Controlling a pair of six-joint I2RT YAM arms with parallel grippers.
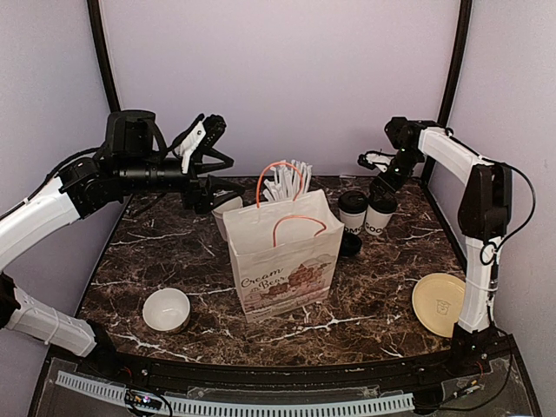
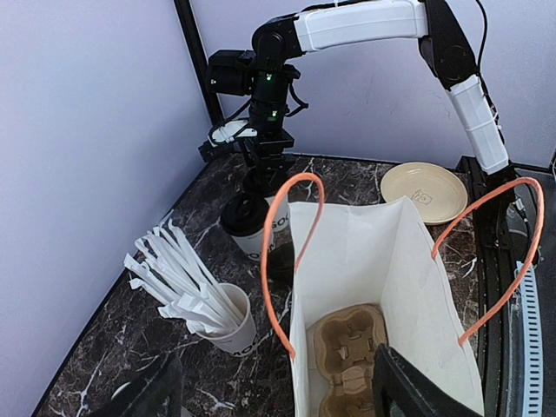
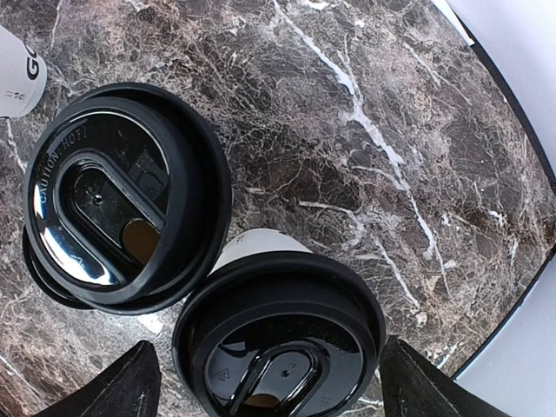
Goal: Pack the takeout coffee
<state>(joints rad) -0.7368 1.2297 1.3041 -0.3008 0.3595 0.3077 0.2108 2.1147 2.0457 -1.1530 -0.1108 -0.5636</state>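
Lining up first pick: hovering with right jaws released, empty, above the two coffee cups on the table beside the paper bag; with left jaws released too. Next: lower around one cup, clench, lift into bag's carrier.

bright even light, soft shadows, glare on the black lids, wrist views wide-angle

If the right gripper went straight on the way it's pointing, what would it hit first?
Most likely the black lid of the coffee cup centred under the open right gripper; the second cup sits off to the side.
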